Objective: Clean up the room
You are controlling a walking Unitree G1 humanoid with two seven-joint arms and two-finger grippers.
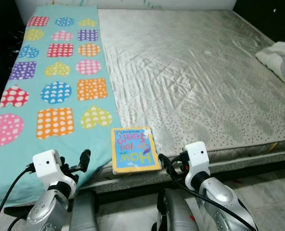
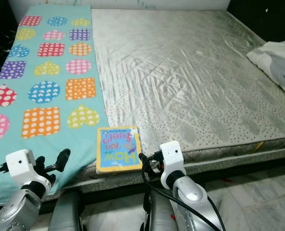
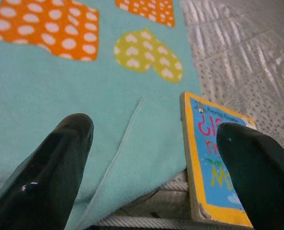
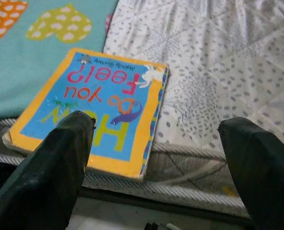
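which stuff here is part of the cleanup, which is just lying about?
Job:
- book at the mattress's near edge
- left gripper, open, beside it
- right gripper, open, beside it

Just there:
- heart-patterned blanket
- mattress
- white bedding at the far right

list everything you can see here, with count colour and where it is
children's board book with a yellow border and blue cover: 1, yellow and blue, flat at the mattress's near edge, beside the blanket
teal fleece blanket with dotted hearts and squares: 1, teal with multicolour patches, along the mattress's left side
quilted grey mattress: 1, silvery grey, spans the scene
white bundled cloth: 1, white, far right on the mattress
pale tiled floor: 1, whitish, lower right
left gripper: 1, black fingers, open, near the blanket's edge
right gripper: 1, black fingers, open, by the book's right corner
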